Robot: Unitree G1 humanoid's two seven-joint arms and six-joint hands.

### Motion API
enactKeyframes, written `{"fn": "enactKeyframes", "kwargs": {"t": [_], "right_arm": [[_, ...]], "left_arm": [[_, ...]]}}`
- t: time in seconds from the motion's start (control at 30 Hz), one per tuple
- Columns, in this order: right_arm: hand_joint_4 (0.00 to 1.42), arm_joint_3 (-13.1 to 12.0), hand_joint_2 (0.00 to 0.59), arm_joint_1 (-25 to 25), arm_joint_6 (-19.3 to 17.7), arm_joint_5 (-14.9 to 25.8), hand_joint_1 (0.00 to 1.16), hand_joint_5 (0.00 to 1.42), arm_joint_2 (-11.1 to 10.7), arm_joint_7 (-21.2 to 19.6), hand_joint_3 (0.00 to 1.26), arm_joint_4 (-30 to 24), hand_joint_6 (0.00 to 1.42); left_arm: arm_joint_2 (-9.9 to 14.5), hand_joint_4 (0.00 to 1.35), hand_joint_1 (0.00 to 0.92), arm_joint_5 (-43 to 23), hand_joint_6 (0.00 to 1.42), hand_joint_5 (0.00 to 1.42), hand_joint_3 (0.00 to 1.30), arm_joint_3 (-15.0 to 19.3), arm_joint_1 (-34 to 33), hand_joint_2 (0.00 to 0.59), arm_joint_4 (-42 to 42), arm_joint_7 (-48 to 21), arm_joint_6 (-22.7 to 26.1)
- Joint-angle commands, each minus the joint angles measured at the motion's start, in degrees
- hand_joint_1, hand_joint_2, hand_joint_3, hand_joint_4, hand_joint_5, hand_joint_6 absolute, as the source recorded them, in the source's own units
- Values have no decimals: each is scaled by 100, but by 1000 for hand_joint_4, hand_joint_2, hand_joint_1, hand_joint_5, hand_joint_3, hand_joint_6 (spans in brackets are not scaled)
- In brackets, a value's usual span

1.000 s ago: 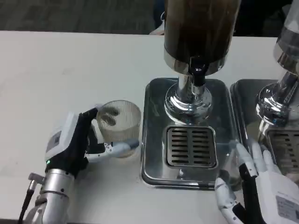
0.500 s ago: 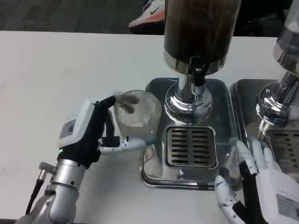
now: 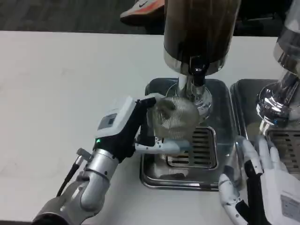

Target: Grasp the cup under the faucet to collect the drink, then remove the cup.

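The left hand (image 3: 133,126) is gripping the cup (image 3: 174,117), now carried from the table over the drip tray (image 3: 154,171), just left of the faucet (image 3: 197,75). The right hand (image 3: 260,180) is resting spread at the tray's right edge.

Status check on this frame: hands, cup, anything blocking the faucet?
Left hand grips ribbed cup, over drip tray near faucet. Right hand open beside the tray. Nothing blocking.

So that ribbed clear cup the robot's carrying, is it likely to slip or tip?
The cup looks like thin, clear, ribbed plastic, so it is probably light and may flex if squeezed. The ribs likely help the left hand keep hold. No liquid is visible inside, so it could tip easily when set on the slotted drip grate.
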Motion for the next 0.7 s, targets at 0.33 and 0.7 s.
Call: {"fn": "enactKeyframes", "kwargs": {"t": [0.33,0.7], "right_arm": [[0,-41,510,343,77,-42,19,0,233,-371,124,-276,92],[0,-81,510,340,35,8,24,0,260,-352,124,-250,96]], "left_arm": [[-544,986,607,113,1346,1162,798,-425,-874,16,609,54,388],[-505,855,580,146,1233,1027,740,-634,-747,0,621,123,383]]}}
